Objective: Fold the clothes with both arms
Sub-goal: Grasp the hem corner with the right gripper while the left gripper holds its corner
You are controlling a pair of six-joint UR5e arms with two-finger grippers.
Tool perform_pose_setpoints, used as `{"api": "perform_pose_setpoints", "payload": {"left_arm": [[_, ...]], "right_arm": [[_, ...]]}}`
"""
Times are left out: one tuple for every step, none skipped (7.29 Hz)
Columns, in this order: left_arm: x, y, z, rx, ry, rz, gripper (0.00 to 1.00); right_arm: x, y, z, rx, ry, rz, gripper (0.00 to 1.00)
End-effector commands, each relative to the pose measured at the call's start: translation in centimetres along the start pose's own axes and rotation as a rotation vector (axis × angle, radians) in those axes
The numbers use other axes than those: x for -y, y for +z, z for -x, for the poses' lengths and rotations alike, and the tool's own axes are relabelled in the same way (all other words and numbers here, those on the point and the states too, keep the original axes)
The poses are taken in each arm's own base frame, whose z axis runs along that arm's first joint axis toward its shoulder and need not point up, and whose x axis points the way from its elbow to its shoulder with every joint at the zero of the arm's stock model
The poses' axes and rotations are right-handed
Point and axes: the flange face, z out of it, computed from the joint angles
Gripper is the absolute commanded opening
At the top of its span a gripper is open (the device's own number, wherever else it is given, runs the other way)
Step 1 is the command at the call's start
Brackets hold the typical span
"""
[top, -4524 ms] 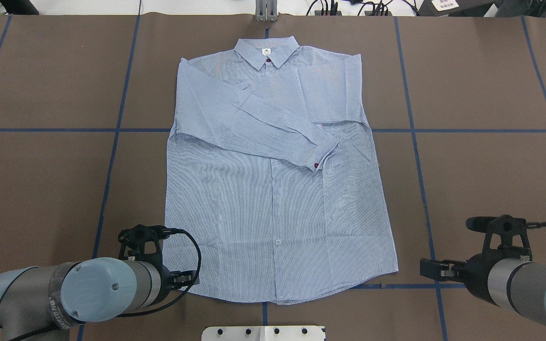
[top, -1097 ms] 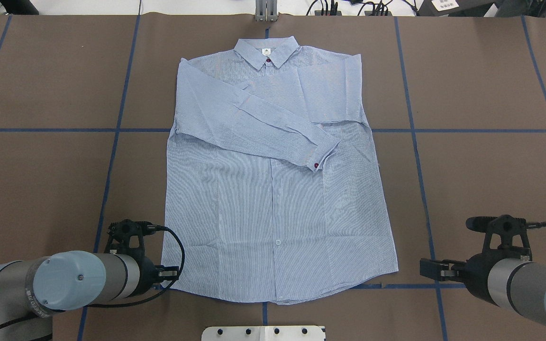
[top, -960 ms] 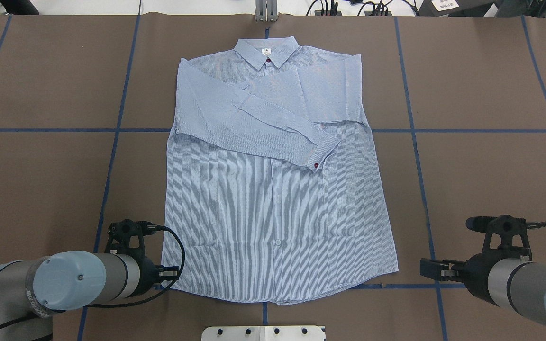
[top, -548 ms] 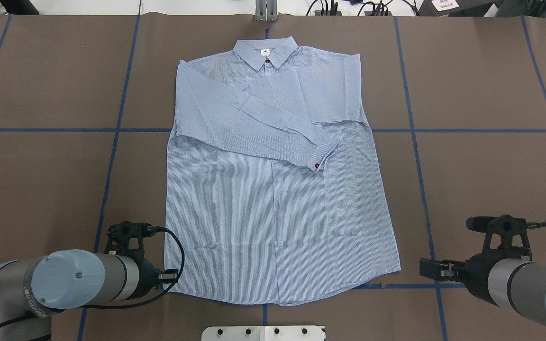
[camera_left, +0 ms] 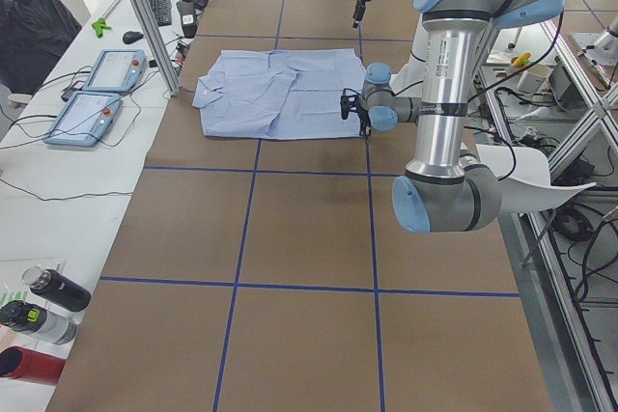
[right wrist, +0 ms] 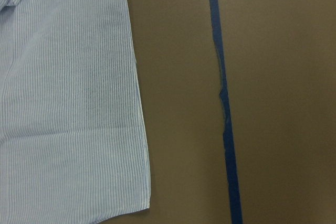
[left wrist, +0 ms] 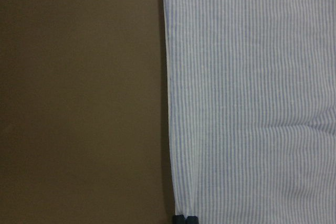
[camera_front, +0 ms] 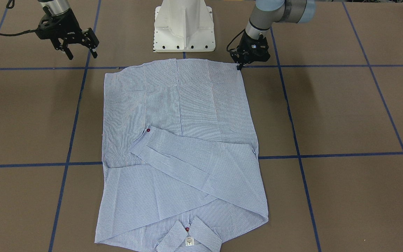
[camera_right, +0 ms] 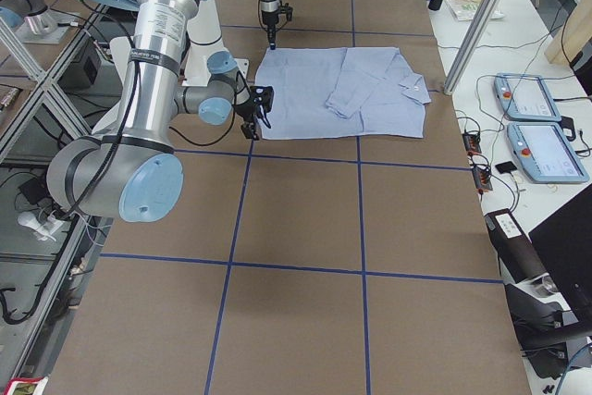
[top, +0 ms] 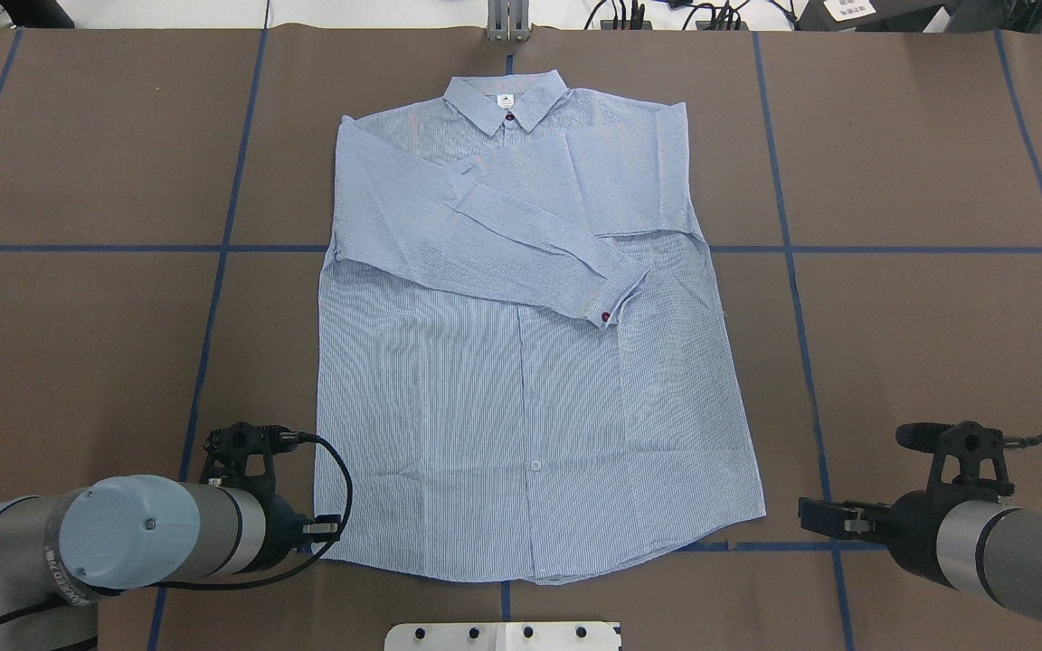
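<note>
The striped shirt (top: 530,380) lies flat on the brown table (top: 937,181), long axis running straight away from us: collar (top: 507,95) at the far end, hem across the near end, between our two arms. Our left gripper (camera_front: 239,66) sits at the hem's left corner, and in the left wrist view its fingertips (left wrist: 184,219) are pressed together on the shirt's side edge, so we read it as pinching the cloth. Our right gripper (camera_front: 82,52) hangs with its fingers spread, holding nothing. The hem's right corner (top: 761,515) lies inboard of it, towards the left arm, with bare table between; the right wrist view puts the shirt's edge to one side and the blue tape line (right wrist: 223,103) to the other. So the coming move, as we judge it, turns on bringing the right gripper inward along the hem line to that corner. Compared with 4.5 s ago, the left gripper has slid outward from over the hem to its corner, the hem has shifted a touch, and in the last half second the right arm has drawn back slightly towards us
</note>
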Motion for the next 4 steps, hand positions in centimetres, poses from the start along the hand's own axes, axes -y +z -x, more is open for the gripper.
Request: {"api": "perform_pose_setpoints", "payload": {"left_arm": [[0.1,-0.5,-0.5,-0.015,0.0,-0.005,0.0],[0.0,-0.7,-0.5,-0.017,0.0,-0.005,0.0],[0.1,-0.7,-0.5,-0.016,0.0,-0.006,0.0],[0.1,-0.7,-0.5,-0.016,0.0,-0.008,0.0]], "right_arm": [[-1.5,1.9,0.0,0.025,0.069,-0.057,0.69],[-1.8,3.8,1.5,0.045,0.095,-0.1,0.51],[-2.3,5.2,2.0,0.044,0.09,-0.11,0.45],[-2.5,6.0,2.2,0.043,0.081,-0.133,0.45]]}}
